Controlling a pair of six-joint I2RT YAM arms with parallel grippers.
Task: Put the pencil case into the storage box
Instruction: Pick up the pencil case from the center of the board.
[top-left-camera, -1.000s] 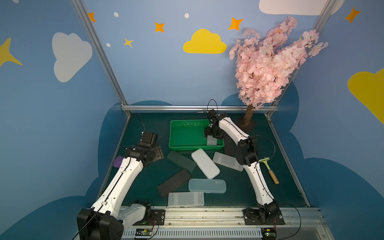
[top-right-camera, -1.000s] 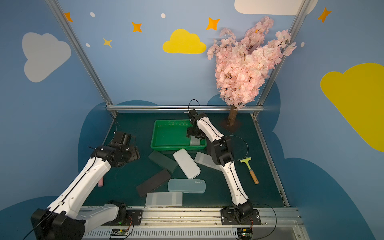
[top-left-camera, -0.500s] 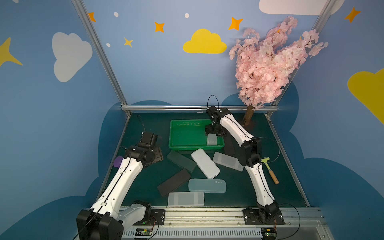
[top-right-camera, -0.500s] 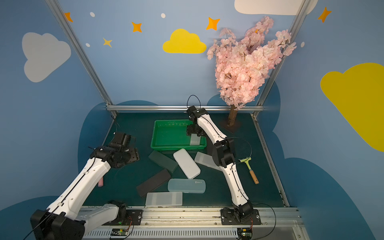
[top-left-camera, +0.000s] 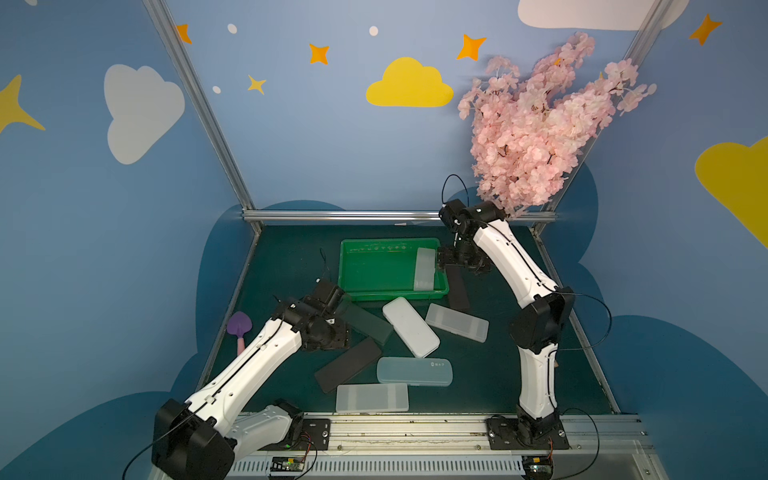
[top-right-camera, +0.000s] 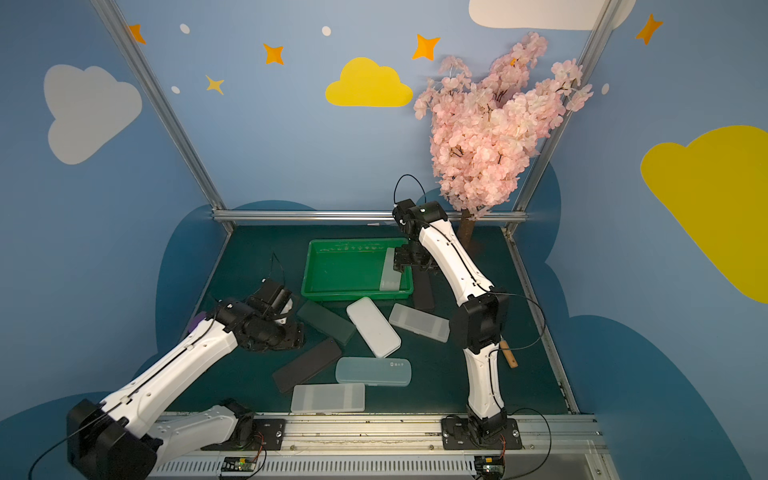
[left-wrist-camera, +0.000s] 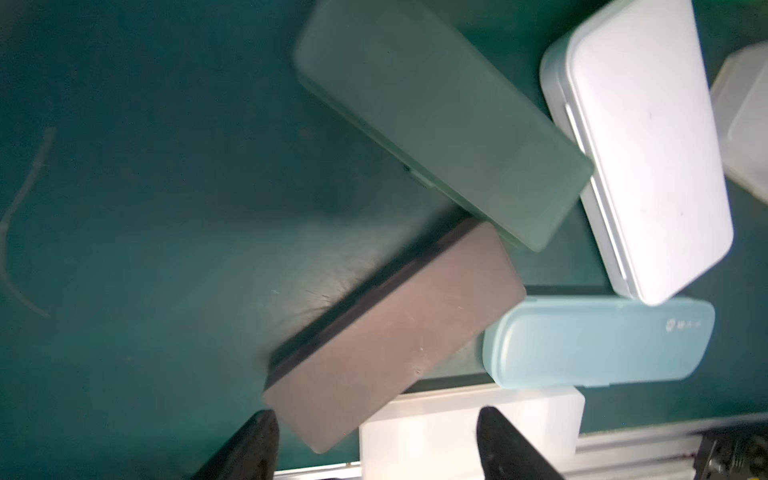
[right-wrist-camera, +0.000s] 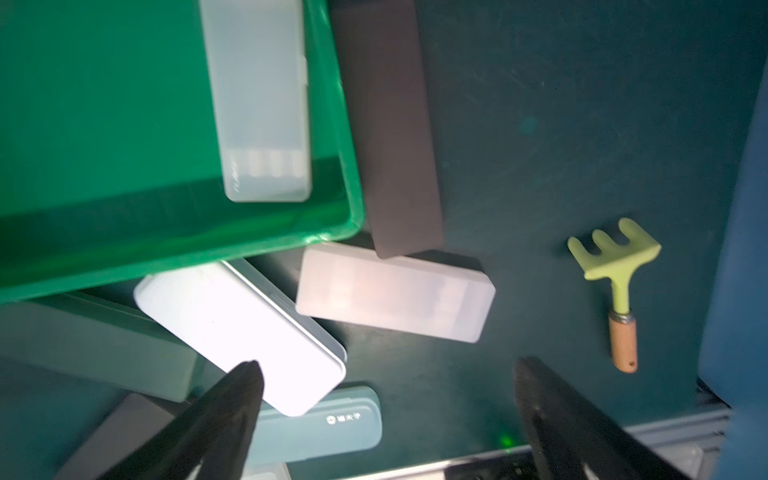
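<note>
1. The frosted pencil case (top-left-camera: 424, 269) lies inside the storage box (top-left-camera: 388, 296), at its 3 o'clock end.
2. The right gripper (right-wrist-camera: 386, 365) has its jaws wide apart, empty.
3. The left gripper (left-wrist-camera: 376, 415), at the box's 8 o'clock, has its jaws apart, empty.

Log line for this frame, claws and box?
right claw open, empty, at box rim | left claw open, empty | clear case in box | seven other cases outside

Left tool (left-wrist-camera: 376, 415), right tool (right-wrist-camera: 388, 365): jaws spread.
</note>
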